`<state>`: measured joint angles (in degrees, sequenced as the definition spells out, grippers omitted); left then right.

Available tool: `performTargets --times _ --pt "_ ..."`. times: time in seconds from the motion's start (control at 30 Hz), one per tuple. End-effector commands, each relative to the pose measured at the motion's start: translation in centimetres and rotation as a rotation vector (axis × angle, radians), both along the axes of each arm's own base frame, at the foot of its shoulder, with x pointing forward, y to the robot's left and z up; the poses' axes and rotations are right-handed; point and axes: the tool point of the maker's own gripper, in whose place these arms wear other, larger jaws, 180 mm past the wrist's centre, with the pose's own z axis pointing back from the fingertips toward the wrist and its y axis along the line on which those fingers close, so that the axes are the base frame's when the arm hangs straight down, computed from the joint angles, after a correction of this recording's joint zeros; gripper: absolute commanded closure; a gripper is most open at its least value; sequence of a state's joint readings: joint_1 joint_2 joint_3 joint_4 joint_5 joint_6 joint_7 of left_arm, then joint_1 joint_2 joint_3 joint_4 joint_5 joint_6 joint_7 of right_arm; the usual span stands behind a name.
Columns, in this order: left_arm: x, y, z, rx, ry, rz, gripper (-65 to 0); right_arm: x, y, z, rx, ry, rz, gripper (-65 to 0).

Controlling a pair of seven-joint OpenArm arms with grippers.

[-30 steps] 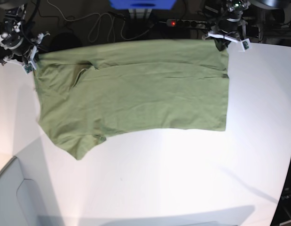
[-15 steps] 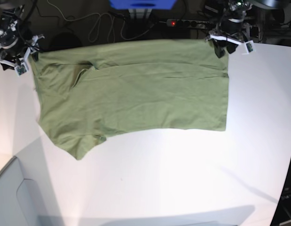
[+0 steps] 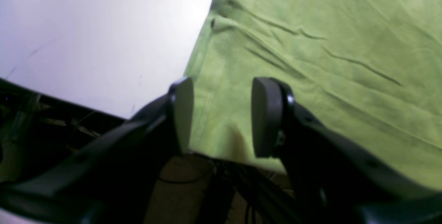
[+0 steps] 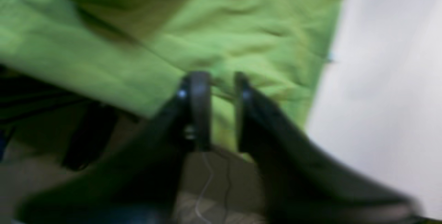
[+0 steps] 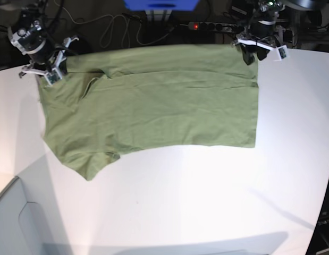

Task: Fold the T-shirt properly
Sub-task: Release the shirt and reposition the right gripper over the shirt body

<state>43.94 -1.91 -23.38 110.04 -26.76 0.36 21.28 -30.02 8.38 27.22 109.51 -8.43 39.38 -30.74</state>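
Note:
The olive-green T-shirt [image 5: 153, 101] lies spread flat on the white table [image 5: 207, 202], one sleeve toward the near left. My left gripper [image 5: 250, 55] hovers at the shirt's far right corner. In the left wrist view it [image 3: 222, 117] is open, with the T-shirt [image 3: 310, 44] hem lying beneath the gap and nothing pinched. My right gripper [image 5: 49, 71] is over the far left shoulder. The right wrist view is blurred. There the gripper [image 4: 222, 110] has its jaws drawn close together over the T-shirt [image 4: 241, 27] edge, and whether they pinch fabric is unclear.
Behind the table's far edge lie a power strip with a red light [image 5: 207, 25], loose cables [image 5: 111, 29] and a blue object [image 5: 161, 4]. A grey panel [image 5: 15, 223] sits at the near left corner.
Both grippers let go of the shirt's far corners and opened. The right arm then moved in over the shoulder with narrowed jaws. The left gripper stayed put.

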Motion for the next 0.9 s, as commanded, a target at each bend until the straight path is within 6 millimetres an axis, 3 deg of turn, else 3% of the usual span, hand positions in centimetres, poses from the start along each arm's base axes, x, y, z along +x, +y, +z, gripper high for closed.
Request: performTargets --times 0.0,0.6,0.87 --pt "0.3 0.2 0.9 0.014 -0.029 -0.008 -26.8 0.5 0.6 0.4 0.015 -0.023 0.028 0.0" --pt "0.4 0.3 0.9 0.019 -0.031 -0.013 -26.8 2.1 7.7 -1.1 0.139 -0.007 0.191 0.0" --pt "0.4 0.3 0.9 0.020 -0.030 -0.011 -26.8 4.0 7.0 -2.1 0.118 0.017 0.174 0.0"
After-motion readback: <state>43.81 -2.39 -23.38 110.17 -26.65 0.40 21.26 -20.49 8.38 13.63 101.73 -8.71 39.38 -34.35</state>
